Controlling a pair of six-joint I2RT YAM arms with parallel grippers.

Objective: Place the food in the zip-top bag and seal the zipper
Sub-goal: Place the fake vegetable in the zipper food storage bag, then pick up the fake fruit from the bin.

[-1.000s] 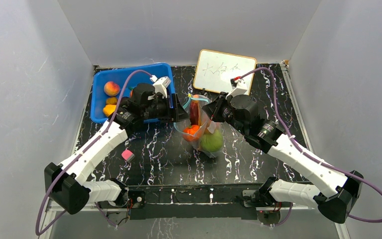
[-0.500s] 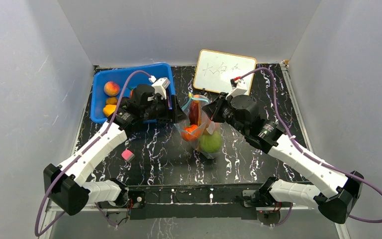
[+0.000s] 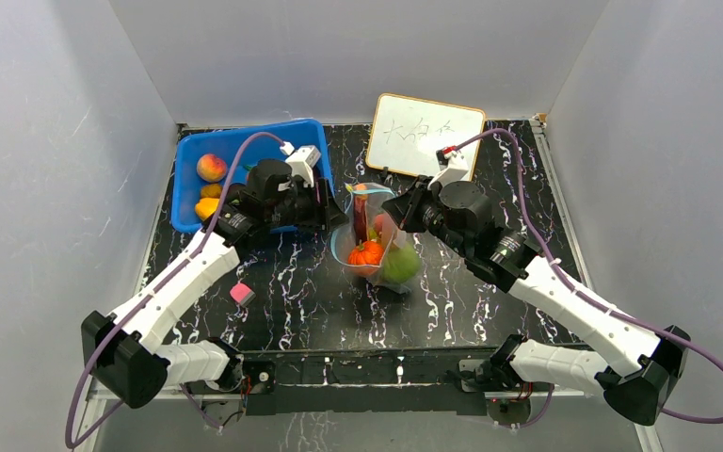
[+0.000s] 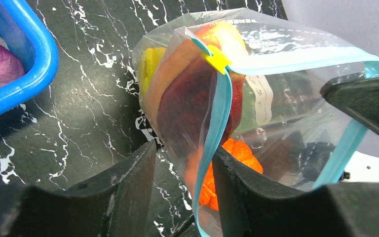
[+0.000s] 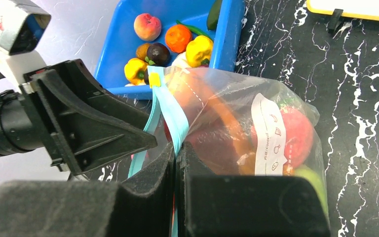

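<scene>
- Over the last second the zip-top bag (image 4: pixel 301 89) has stayed at about the same spot on the table, and the top view shows the zipper (image 4: pixel 218 118) sagging in an open loop on the bag's left side
- The long slice (image 4: pixel 187 108) has gone from leaning to near upright, its top level with the mouth; the orange ridged piece (image 3: pixel 368 254) has settled beside the green round fruit (image 3: pixel 399 265)
- My reading: the mouth is being stretched between the two arms ready for closing; the tall slice so near the strip could stop it pressing shut
- Right gripper (image 5: pixel 176 147): fingers pressed together with the zipper pinched between them, a little along from the yellow tab (image 5: pixel 154 79)
- Left gripper (image 4: pixel 183 149): fingers apart, straddling the zipper and some film; no pinch is visible
- The bag stands about mid-table, slightly toward the far edge; it holds the slice, the orange piece, the green fruit, a red piece (image 5: pixel 296 133) and a yellow chunk (image 4: pixel 150 64)
- The blue bin (image 3: pixel 245 137) at the far-left corner holds a peach (image 5: pixel 147 25), a small orange (image 5: pixel 177 37) and other toy pieces; if all of it must go in, loading is unfinished
- The whiteboard (image 3: pixel 425 134) sits at the far edge; the pink cube (image 3: pixel 242 293) lies alone toward the near-left corner
</scene>
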